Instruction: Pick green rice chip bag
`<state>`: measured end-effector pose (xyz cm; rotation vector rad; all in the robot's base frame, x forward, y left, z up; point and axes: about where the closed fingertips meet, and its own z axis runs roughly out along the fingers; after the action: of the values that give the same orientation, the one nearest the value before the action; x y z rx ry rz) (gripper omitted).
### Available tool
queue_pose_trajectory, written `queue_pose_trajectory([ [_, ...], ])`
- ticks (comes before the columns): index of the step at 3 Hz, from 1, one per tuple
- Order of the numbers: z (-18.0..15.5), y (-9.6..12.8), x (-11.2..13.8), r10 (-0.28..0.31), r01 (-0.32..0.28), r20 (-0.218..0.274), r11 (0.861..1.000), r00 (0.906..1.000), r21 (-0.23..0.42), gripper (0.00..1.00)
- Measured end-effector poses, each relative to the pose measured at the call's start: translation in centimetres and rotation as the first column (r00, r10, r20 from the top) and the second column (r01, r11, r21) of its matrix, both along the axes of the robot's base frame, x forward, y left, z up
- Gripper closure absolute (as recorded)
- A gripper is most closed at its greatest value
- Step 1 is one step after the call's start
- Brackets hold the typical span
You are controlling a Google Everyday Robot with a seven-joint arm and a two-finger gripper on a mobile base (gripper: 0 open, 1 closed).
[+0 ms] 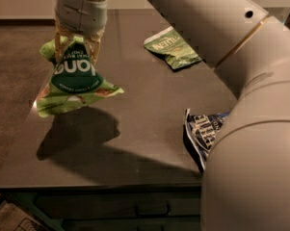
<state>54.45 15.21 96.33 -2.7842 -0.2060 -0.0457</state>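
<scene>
At the far left, the gripper (77, 49) hangs from the top of the view over the left part of the dark table (139, 114). Its pale fingers (59, 43) are closed narrowly on the upper part of the green rice chip bag (76, 81), pinching it from both sides. The bag hangs puffed below them, its lower corners flaring out sideways. Its shadow (79, 131) lies apart from it on the tabletop, so the bag looks to be clear of the surface, near the table's left edge. A dark green circle on its front carries white lettering that appears upside down and reads as "dang", with smaller white text beneath that is too fine to read.

Nothing lies beside the held bag; the tabletop around it is bare dark surface. Farther right, toward the back, a flat olive-green bag (172, 47) lies well apart, its white lettering not legible. Right again, near the front edge, a dark blue bag (203, 134) with white print lies partly hidden behind the robot arm (260, 105), whose pale bulk fills the right side. Below the table's front edge, dark drawer fronts (135, 208) show.
</scene>
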Motion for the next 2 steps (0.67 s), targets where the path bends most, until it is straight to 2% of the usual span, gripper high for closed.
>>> queue_pose_trajectory([
  [1, 2.47, 1.11, 0.08, -0.002, 0.001, 0.026, 0.999, 0.9996, 0.034, 1.00],
  [2, 3.43, 1.19, 0.49, -0.022, 0.019, 0.060, 0.998, 0.9979, 0.052, 1.00],
])
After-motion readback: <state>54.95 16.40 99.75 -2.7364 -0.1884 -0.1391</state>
